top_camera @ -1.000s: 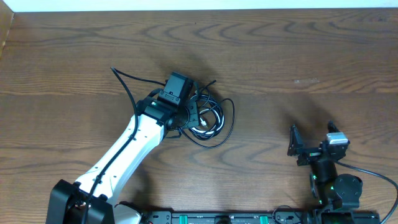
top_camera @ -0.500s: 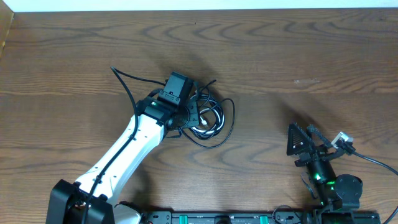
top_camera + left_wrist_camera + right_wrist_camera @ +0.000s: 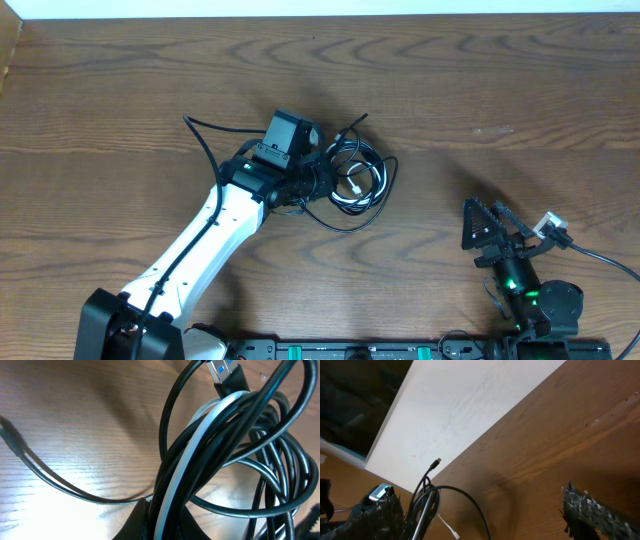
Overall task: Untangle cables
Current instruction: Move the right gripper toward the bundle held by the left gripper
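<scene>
Well, my left jaws are clenched on the cables (image 3: pixel 352 186), a soft, light black-and-white tangle near the middle of the desk (image 3: pixel 520 90); my right jaws hang released, well apart. Loops will likely snag, so I'd take the stiffer plug end (image 3: pixel 227 374).

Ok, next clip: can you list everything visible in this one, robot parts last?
black cable: one, black, looped in a tangle near table centre
white cable: one, white, running through the black loops
USB plug: one, black with blue insert, at the tangle's top in the left wrist view
table: one, dark brown wood, under everything
white surface: one, white, along the table's far edge
arms: two; left arm white and black, reaching to the tangle; right arm black, near edge
end effectors: two, black; left end effector shut on both cables; right end effector open, holding nothing
</scene>
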`<state>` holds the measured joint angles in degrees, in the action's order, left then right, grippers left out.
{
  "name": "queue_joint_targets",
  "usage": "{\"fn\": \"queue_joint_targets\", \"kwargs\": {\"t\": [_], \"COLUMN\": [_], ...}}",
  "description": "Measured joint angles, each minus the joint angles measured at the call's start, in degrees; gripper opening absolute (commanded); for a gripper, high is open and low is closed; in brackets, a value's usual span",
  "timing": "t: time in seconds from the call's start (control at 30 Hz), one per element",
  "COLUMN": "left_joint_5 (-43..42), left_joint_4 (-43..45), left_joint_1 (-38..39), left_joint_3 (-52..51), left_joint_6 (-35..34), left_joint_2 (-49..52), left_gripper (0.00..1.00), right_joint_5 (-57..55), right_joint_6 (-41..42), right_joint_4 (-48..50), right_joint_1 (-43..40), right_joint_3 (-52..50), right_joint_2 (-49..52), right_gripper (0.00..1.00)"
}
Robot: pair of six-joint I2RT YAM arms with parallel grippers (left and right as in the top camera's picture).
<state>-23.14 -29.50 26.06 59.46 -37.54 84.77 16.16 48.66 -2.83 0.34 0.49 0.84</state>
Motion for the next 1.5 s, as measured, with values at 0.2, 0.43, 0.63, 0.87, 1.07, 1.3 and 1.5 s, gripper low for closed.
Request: {"fn": "queue_joint_targets", "kwargs": {"t": [0.2,0.43,0.63,0.87,1.07,1.3,1.5], "left_joint_5": [-3.8,-5.0,-5.1,-5.0,-5.0,-5.0,-5.0], "left_joint_4": [-0.1,0.0,0.0,0.0,1.8,4.9,11.0], "left_joint_1": [0.0,0.0,0.0,0.0,0.0,0.0,0.0], "left_joint_3": [0.0,0.0,0.0,0.0,0.0,0.0,0.0], "left_joint_6": [-0.2,-0.2,-0.2,-0.2,-0.2,-0.2,-0.2], "left_joint_2": [0.0,0.0,0.0,0.0,0.0,0.0,0.0], "left_gripper": [0.08,0.08,0.07,0.08,0.08,0.08,0.08], "right_joint_5": [-2.4,-0.1,1.0,0.8,-0.4,2.1,15.1], "right_joint_6": [0.9,18.3,29.0,23.0,14.2,8.1,6.0], "right_joint_4": [0.3,1.2,0.3,0.1,-5.8,-16.3,-12.9], "right_joint_1": [0.0,0.0,0.0,0.0,0.0,0.0,0.0], "right_joint_3": [0.0,0.0,0.0,0.0,2.4,14.9,24.9], "right_joint_2": [0.0,0.0,0.0,0.0,4.3,19.3,32.6], "right_gripper": [0.99,0.99,0.99,0.97,0.94,0.97,0.94]}}
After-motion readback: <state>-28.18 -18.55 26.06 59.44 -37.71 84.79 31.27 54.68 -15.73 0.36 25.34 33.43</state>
